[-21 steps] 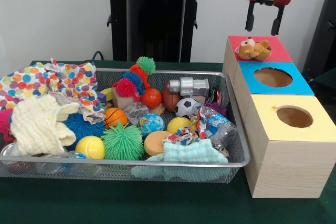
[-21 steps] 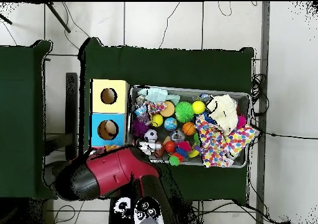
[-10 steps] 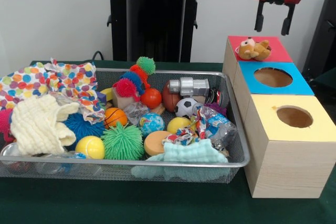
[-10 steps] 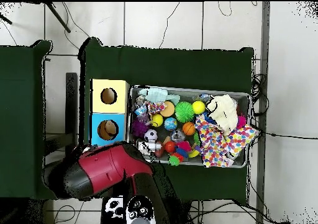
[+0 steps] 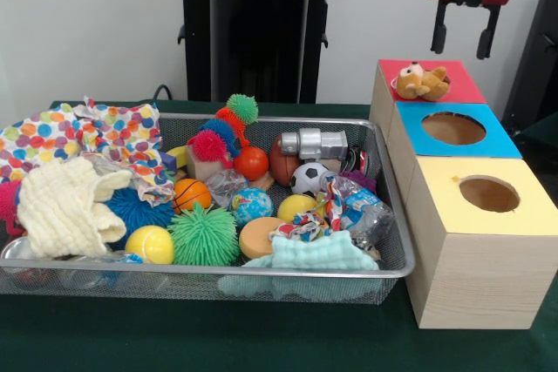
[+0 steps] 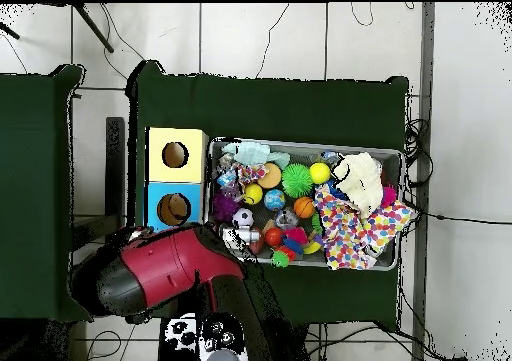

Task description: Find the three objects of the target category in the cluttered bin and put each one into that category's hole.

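Plush toy (image 5: 422, 81), a small brown stuffed animal, lies on the red top of the farthest box (image 5: 458, 84), sitting over that box's hole and only partly sunk into it. Next in the row come the blue-topped box (image 5: 493, 141) and the yellow-topped box (image 5: 532, 215), each with an open round hole; the three boxes touch one another and stand just beside the wire mesh bin (image 5: 397, 254). High above the red box hangs the gripper (image 5: 463, 39), its two black fingers spread apart with nothing between them, clear of the plush. Inside the bin lie a green spiky ball (image 5: 204, 235), a soccer ball (image 5: 308, 178), a yellow ball (image 5: 150, 244), a cream cloth (image 5: 61, 206) and a polka-dot cloth (image 5: 105, 132) draped over the rim. From overhead the red arm (image 6: 165, 274) covers the red box.
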Motion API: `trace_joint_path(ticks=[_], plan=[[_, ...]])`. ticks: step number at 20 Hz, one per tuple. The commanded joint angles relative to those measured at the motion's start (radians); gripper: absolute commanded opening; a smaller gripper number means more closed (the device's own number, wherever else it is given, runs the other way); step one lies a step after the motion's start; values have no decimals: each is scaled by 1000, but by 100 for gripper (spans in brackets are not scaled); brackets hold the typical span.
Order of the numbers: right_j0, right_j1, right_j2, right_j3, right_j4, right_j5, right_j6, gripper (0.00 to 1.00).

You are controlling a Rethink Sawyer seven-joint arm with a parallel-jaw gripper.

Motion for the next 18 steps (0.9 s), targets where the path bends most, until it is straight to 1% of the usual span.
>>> trace_joint_path(ticks=[1,7,8,13,15,16,18], plan=[[-25,33,3,-58,0,72,-18,100],[-32,32,4,-59,-9,68,-31,100],[-34,32,6,-57,-9,66,-34,0],[-35,31,2,-53,-10,63,-29,0],[-31,34,-4,-64,-16,76,-29,0],[-35,36,-2,-67,-14,85,-34,0],[-50,46,0,-61,-18,69,-44,0]])
